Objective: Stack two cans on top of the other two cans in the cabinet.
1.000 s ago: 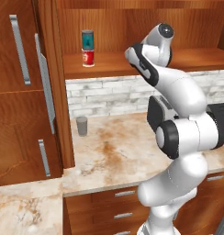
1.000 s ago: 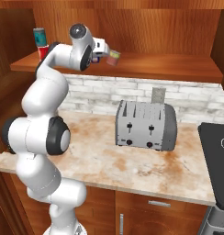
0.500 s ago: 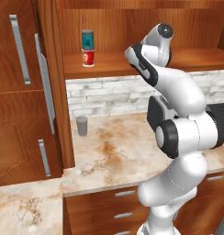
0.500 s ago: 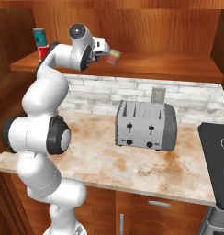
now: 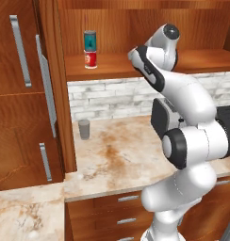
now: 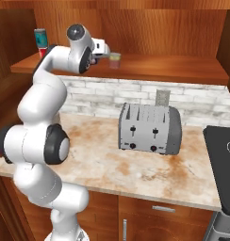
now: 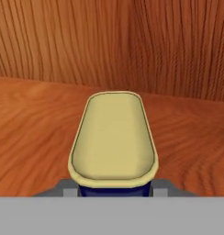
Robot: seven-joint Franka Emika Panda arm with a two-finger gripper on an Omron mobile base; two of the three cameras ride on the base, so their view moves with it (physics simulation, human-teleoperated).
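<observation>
The cabinet (image 6: 173,70) is a reddish-brown shelf recess above the counter. At its left end a teal can (image 5: 90,39) stands stacked on a red can with a white band (image 5: 90,60); the same stack (image 6: 40,41) shows in the right base view. My gripper (image 7: 114,188) is shut on a dark blue can with a yellow top (image 7: 114,137), which stands on the shelf floor before the wood-panel back. In the right base view my gripper (image 6: 110,55) reaches into the shelf, with a small pale yellowish can (image 6: 115,60) at its tip.
A grey cup (image 5: 84,129) stands on the marble counter by the tall wooden doors (image 5: 22,94). A silver toaster (image 6: 150,129) sits on the counter below the shelf. A dark cooktop (image 6: 223,160) lies at the right.
The jaws have come together on the dark blue can. The arm has hardly moved, and the teal-on-red stack stays in place.
</observation>
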